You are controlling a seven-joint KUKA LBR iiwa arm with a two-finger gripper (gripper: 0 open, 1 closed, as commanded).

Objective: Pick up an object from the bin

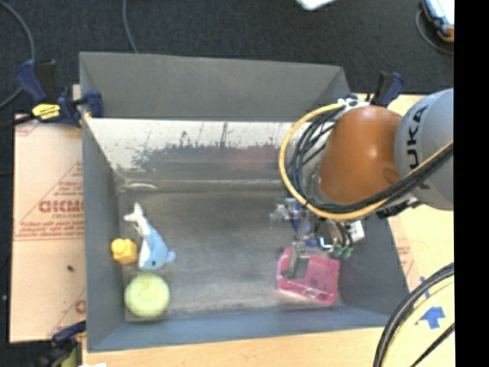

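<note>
The tool (299, 257) hangs low over a pink blocky thing (315, 281) at the near right of the grey bin (214, 90). I cannot tell whether it is released or clenched. Well apart, at the left, lie a blue-and-white toy dolphin (153, 245), a small yellow piece (122, 250) and a green ball (147, 295).

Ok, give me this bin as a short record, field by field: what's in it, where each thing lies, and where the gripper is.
bin: grey metal, four loose things inside
gripper: low in the bin's right part, over the left end of the pink box
pink box: lower right of the floor, near the wall
blue toy: blue and white, dolphin-like, left side
yellow piece: small, right beside the toy's left
green ball: lower left corner, just below the toy
contact: cannot tell whether the gripper touches the box
</note>
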